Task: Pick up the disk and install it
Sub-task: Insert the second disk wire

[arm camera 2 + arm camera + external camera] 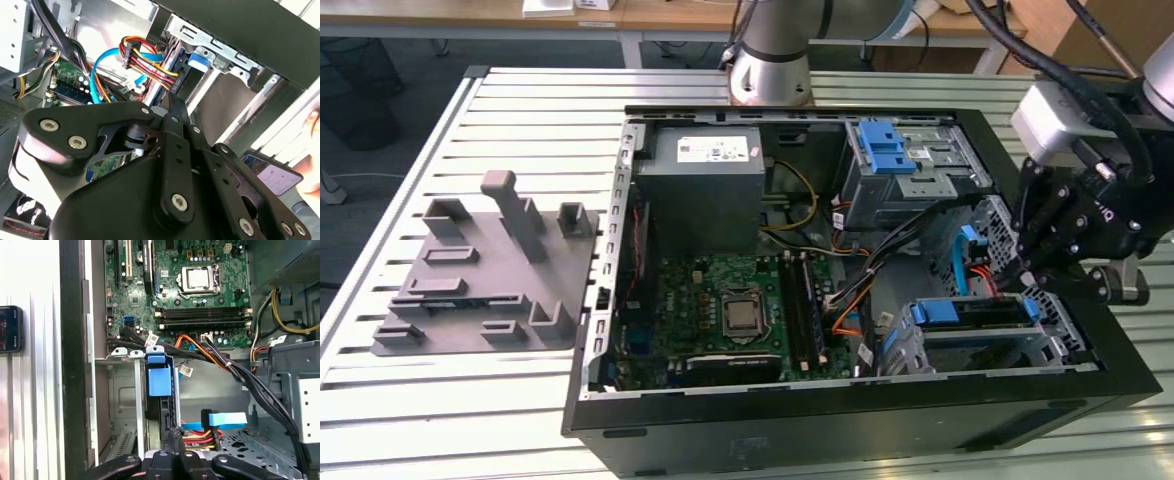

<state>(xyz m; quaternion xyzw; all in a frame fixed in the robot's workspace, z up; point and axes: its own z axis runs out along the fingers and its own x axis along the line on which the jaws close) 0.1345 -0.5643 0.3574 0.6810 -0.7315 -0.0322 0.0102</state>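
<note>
**Pincer hangs over the seated disk at the case's corner**

The pincer (1051,262) sits at the open case (854,420), on the exterior view's right. Its fingers look drawn together, their tips meeting with nothing between them, as the second wrist view suggests; they grip no object.

The disk (974,312), in its blue bracket (159,380), stands on edge in the lower bay (987,345), just below and slightly ahead of the pincer. In the first wrist view the bracket tab lies straight ahead of the fingertips (172,460), with the disk's long axis running away from them, down into the bay. The disk looks already slotted in, though how fully it is seated cannot be told.

The coloured cables (200,437) lie just beside the pincer. The power supply (707,190) lies well away from it, across the case. The grey fixture (487,275) rests on the table (400,400), farther off still.
</note>
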